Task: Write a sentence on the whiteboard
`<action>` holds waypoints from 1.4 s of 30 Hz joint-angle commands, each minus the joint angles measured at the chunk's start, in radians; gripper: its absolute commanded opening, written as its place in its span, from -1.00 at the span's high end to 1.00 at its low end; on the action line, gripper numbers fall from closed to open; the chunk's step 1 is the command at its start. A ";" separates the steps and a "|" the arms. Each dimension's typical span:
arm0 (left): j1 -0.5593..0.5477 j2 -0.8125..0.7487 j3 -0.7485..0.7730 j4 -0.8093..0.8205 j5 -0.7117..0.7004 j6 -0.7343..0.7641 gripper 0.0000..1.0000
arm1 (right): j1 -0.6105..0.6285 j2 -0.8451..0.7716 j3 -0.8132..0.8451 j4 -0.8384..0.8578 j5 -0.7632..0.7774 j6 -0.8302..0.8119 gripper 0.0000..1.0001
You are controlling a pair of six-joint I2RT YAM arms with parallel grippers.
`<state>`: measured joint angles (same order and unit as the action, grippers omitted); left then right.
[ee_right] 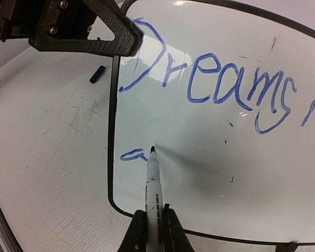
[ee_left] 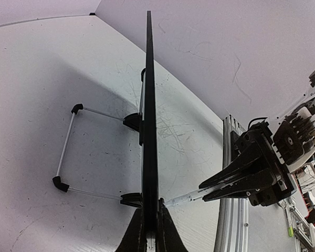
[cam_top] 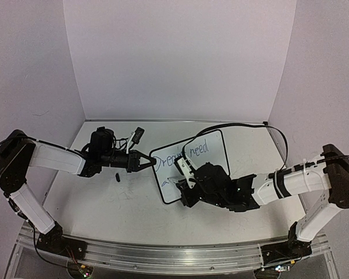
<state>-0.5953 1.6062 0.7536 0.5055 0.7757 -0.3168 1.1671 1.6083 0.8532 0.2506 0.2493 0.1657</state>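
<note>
The left gripper point(cam_top: 149, 161) clamps the whiteboard point(cam_top: 214, 167) by its edge to steady it. The right gripper point(ee_right: 152, 224) pinches the marker point(ee_right: 151, 176), its tip on the board to continue the sentence point(ee_right: 215, 92).

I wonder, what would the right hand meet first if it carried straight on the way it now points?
The whiteboard: the right hand aims its marker at the glossy surface, and the tip appears to be touching it.

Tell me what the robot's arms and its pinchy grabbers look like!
The left arm and right arm are chunky white tubes with black joints, bolted to a silver metal rail. Thin black cables loop off them. The black left gripper and right gripper each have two pointy, wedge-shaped fingers.
</note>
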 commanded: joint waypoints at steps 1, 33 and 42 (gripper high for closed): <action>0.003 0.009 0.030 -0.047 -0.009 0.041 1.00 | -0.001 -0.011 0.011 -0.007 0.008 0.014 1.00; 0.002 0.008 0.025 -0.048 -0.006 0.039 1.00 | -0.001 0.043 0.048 -0.016 0.044 0.017 1.00; 0.003 0.011 0.027 -0.048 -0.007 0.041 1.00 | -0.001 0.042 0.030 -0.027 0.016 0.026 1.00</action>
<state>-0.5926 1.6062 0.7536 0.5037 0.7757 -0.3172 1.1702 1.6346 0.8642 0.2232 0.2712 0.1876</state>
